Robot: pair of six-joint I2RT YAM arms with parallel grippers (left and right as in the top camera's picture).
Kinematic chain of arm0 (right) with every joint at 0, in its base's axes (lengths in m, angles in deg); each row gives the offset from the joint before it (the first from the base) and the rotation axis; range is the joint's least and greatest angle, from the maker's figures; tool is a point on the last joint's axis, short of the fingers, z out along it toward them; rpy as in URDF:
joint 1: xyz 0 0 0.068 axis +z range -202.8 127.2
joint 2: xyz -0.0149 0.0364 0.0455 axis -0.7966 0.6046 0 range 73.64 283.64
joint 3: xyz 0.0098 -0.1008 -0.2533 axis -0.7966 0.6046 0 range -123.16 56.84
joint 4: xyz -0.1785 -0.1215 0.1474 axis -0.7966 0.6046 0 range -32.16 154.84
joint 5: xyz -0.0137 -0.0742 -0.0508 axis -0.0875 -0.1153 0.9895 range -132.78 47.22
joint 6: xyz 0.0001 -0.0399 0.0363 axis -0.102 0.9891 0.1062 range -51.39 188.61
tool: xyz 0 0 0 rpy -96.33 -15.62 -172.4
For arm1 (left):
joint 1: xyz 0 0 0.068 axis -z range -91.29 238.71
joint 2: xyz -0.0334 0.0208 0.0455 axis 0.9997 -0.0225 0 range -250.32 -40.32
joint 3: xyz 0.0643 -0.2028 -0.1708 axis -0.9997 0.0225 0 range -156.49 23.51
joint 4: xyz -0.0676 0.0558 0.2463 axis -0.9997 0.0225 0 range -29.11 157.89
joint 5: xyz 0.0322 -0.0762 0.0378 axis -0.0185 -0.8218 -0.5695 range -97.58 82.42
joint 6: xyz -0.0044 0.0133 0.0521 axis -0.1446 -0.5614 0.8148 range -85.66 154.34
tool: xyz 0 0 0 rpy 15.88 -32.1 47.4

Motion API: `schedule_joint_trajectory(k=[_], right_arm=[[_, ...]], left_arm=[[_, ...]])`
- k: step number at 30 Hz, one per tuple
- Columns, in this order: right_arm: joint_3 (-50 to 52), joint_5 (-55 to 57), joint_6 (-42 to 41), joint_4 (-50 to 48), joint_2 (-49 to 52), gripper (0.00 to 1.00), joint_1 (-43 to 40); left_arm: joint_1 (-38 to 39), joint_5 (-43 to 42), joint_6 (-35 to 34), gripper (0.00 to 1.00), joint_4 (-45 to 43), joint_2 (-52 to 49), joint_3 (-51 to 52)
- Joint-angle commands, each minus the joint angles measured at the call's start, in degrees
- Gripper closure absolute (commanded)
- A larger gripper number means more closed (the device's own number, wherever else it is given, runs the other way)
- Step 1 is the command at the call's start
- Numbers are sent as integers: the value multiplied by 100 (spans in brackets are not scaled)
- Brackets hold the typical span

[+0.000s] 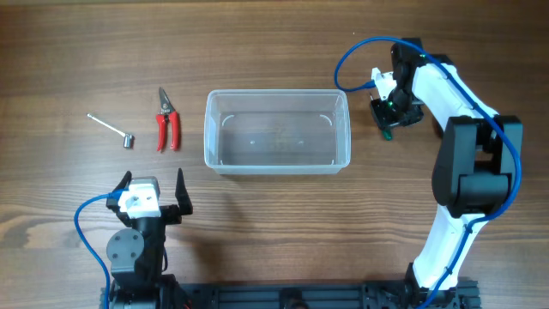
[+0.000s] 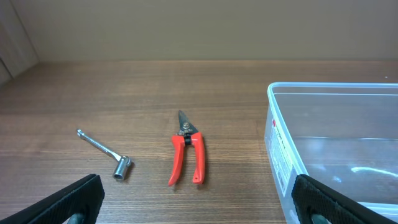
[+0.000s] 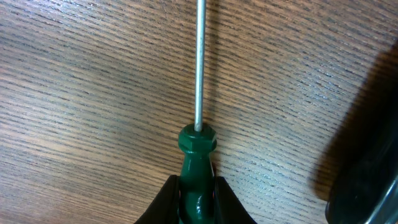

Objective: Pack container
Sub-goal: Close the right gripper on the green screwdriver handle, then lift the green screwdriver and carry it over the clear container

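table: dark wood grain, carries everything
container: clear tub at mid-table, nothing in it, long axis running left to right; its right end wall is the side nearest the right hand
right hand: well out over the table, just off the container's right end, fingers clamped on the green handle of a screwdriver; much the nearer hand to this tool
left hand: near its base on the near side of the table, fingers wide apart, holding nothing; faces the two tools on the left
pruners: red handles, lying flat to the left of the container, apart from it, blades pointing away from the robot
socket wrench: small bent steel bar, left of the pruners, not touching them
screwdriver, lie: thin steel shaft runs straight out ahead of the right hand, low over the wood; cannot tell if it touches
bearing for the coming move, as i judge it: container lies to the right hand's left, so lift, then carry leftward over the rim; the shaft may need turning along the tub's long axis
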State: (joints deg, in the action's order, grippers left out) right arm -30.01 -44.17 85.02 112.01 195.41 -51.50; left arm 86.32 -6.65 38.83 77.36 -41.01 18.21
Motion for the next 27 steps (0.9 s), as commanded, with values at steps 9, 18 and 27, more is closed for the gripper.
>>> schedule_joint_trajectory(k=[9, 18, 27], right_arm=[[-85, 81, -9, 70, 57, 96, 9], [-122, 79, -55, 68, -94, 96, 9], [-643, 81, -162, 306, -435, 96, 7]], left_arm=[[-35, -70, 129, 0, -15, 52, 20], [-35, -70, 129, 0, -15, 52, 20], [-35, -70, 127, 0, -15, 52, 20]])
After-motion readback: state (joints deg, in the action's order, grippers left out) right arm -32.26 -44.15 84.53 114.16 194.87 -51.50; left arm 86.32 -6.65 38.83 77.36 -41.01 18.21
